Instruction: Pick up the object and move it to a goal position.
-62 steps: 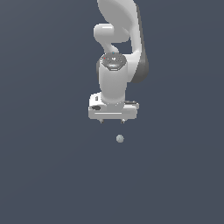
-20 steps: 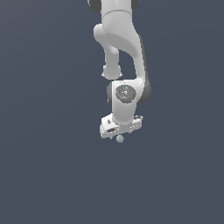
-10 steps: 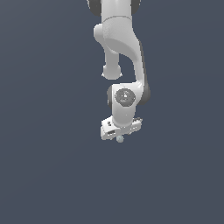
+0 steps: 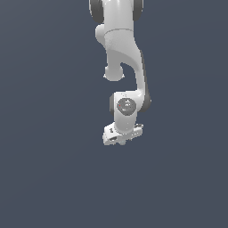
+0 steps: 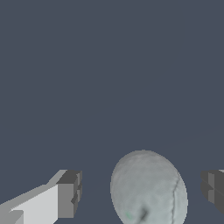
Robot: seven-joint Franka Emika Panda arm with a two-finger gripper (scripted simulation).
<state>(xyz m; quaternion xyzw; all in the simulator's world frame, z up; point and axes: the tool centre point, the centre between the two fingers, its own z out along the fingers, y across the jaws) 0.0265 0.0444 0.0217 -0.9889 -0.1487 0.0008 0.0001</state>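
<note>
- The ball sits between the gripper's two dark fingertips, with a clear gap on each side: the jaws stand wide and grip nothing yet, placed to straddle it before closing.
- Relative to the ball, the white finger body runs off to one side; the other pad shows only at the frame edge.
- In the exterior view the arm reaches down over the ball, whose place under the hand is hidden.
- No goal marker shows.
</note>
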